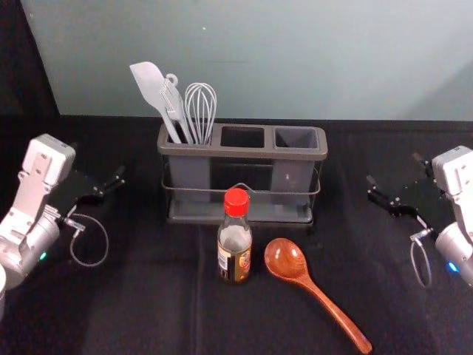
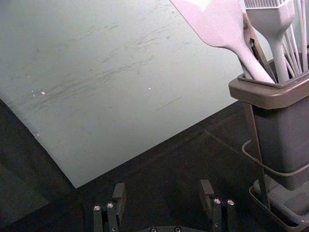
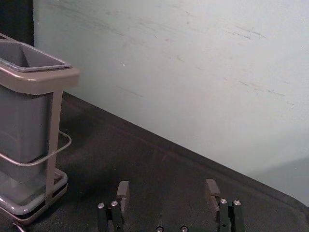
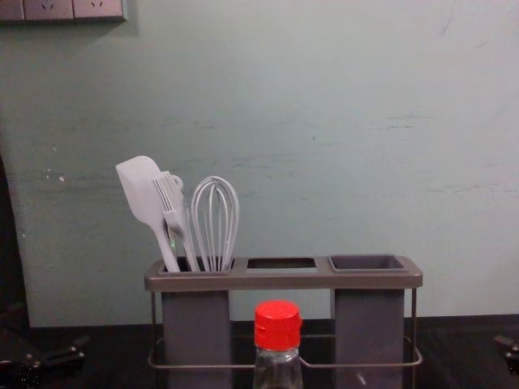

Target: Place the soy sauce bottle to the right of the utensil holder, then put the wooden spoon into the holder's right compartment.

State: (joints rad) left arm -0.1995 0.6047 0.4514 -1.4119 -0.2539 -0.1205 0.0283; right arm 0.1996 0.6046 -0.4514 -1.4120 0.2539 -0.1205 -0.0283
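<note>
Fingers (image 2: 119,195) of left gripper (image 2: 162,188) spread, nothing between them; gripper out past the holder's left end. Right gripper (image 3: 167,187) likewise parted and unloaded, well off the holder's right end, over the dark surface (image 1: 148,296).

Soy sauce bottle (image 1: 235,248) upright, red cap on, in front of utensil holder (image 1: 244,152), near its middle. Wooden spoon (image 1: 284,259) flat just right of bottle, bowl towards holder, handle slanting out to near right.

Progress: 0 of 2 placements done. Bottle has yet to reach the right side; spoon lies outside right compartment (image 1: 297,137), whose mouth faces up. White spatula (image 1: 150,85), brush (image 1: 174,103) and whisk (image 1: 200,111) occupy left compartment.

Room: surface between holder's right end and right gripper looks ample for the bottle. Right arm seems the better placed. Bottle path likely wants lift over or round the spoon bowl, kept off the wire rail (image 1: 281,193). Back edge runs close behind holder, wall (image 1: 259,59) beyond; best set bottle down short of it. Spoon later needs height above the rim.
</note>
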